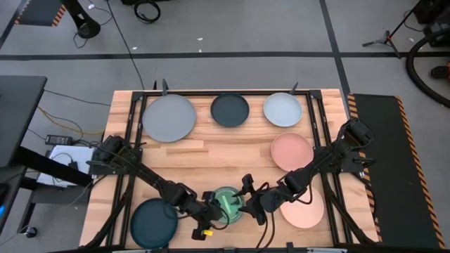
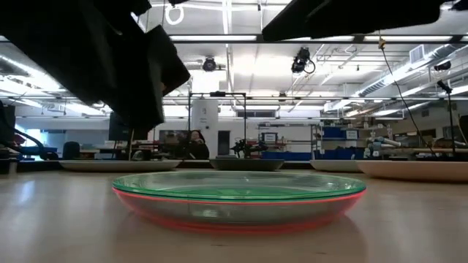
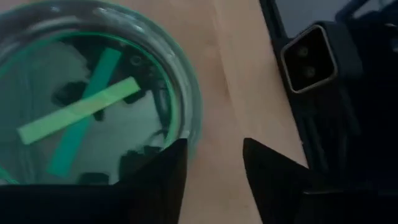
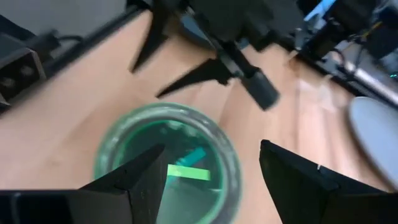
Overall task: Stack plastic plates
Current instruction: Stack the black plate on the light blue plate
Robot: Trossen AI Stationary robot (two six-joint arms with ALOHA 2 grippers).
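Wooden bench [image 1: 211, 151] in a large lab hall with ceiling strip lights; black frame rails run along its edges.

Plate count, high view: seven visible from above.
- Far row, three: large grey plate [image 1: 169, 117], black plate [image 1: 230, 109], pale blue plate [image 1: 283, 109].
- Right side, two pink: upper peach plate [image 1: 291, 150], and lower peach plate [image 1: 306, 210] partly covered by the right arm.
- Near left corner, one: dark teal plate [image 1: 152, 223].
- Near centre, one: translucent teal plate [image 1: 226, 204]. Low view shows a red plate [image 2: 241, 216] directly under it, rims nested, so this is a stack of two. Total counted: eight.

Left gripper [image 1: 205, 210] sits at the near-left rim of the translucent teal plate, low over the bench. Left wrist view: its two fingers stand apart, one tip over the plate's rim and the other over bare wood; they clamp nothing.

Right gripper [image 1: 247, 201] is just beside the same plate on its right. Right wrist view: fingers spread wide, one tip over the plate and the other over bare wood, not touching it that I can tell.

Both grippers face each other across the two-plate stack.
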